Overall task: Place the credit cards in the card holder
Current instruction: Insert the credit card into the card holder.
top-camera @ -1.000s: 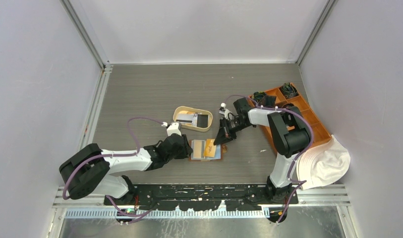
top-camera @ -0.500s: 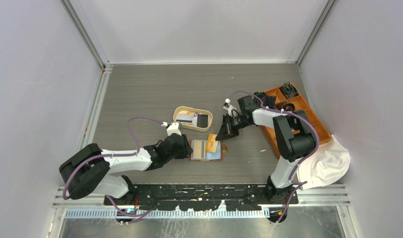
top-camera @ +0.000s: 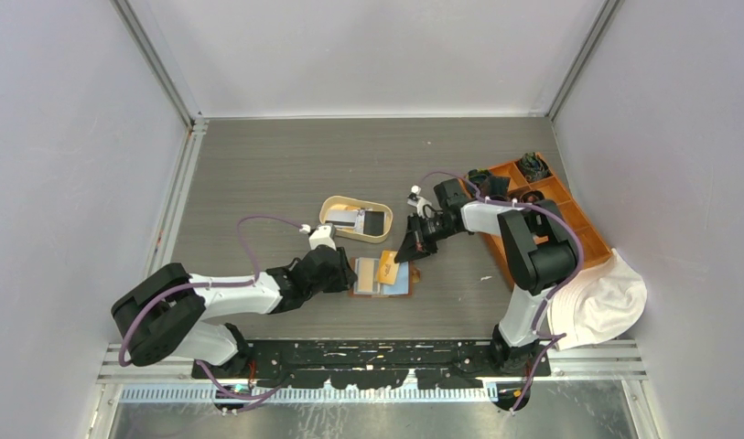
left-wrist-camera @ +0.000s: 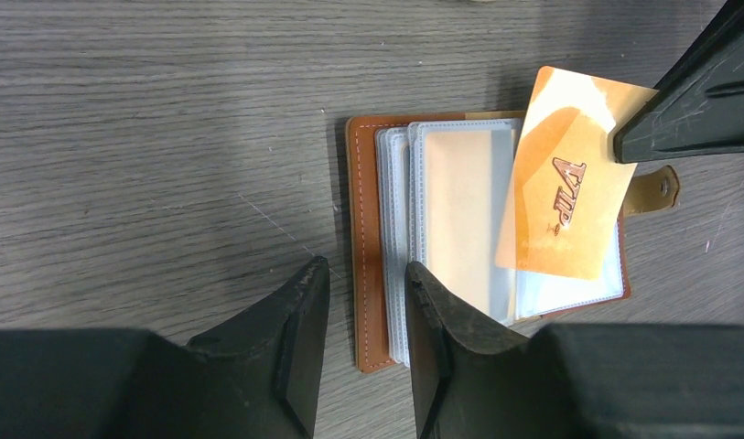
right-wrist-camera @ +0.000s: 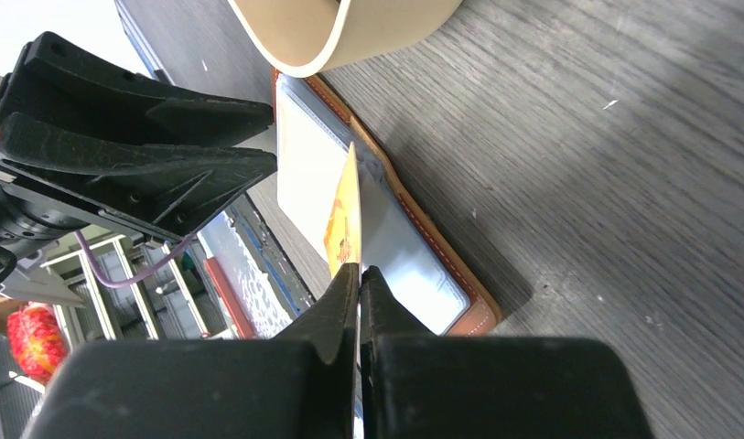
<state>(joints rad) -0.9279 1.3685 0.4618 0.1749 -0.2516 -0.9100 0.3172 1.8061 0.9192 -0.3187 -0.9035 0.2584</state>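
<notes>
We see the right claw (right-wrist-camera: pixel 359 267) pinched shut on an orange plastic card printed "VIP" (left-wrist-camera: pixel 560 210); it grips the card by a long edge, near one corner, and the card's long axis runs across the way the claw points. From the right wrist the card shows almost edge-on, its free long edge pointing away from the claw and down toward the clear sleeves. From the left wrist the lettering runs along the long axis, and the card leans a little off parallel to the stitched edge of the holder.

The brown leather card holder (left-wrist-camera: pixel 357 229) lies open and flat on the grey table, directly under and ahead of the right claw; its clear plastic sleeves (left-wrist-camera: pixel 464 210) face up, and its strap with the round snap (left-wrist-camera: pixel 659 187) sticks out on the side nearest that claw. The orange card overlaps the sleeves on that side; we cannot tell whether its free end touches them or has entered a slot.

The left claw (left-wrist-camera: pixel 366 270) stands with its jaws apart; one finger (left-wrist-camera: pixel 299 347) is over bare table just outside the holder's stitched edge, the other over the sleeves, so the edge sits between them; we cannot tell whether they press on it.

Beyond the right claw's tips lies a cream oval tray (top-camera: pixel 331 215); it holds a black card (top-camera: pixel 375 221) and a pale card (top-camera: pixel 347 219).
</notes>
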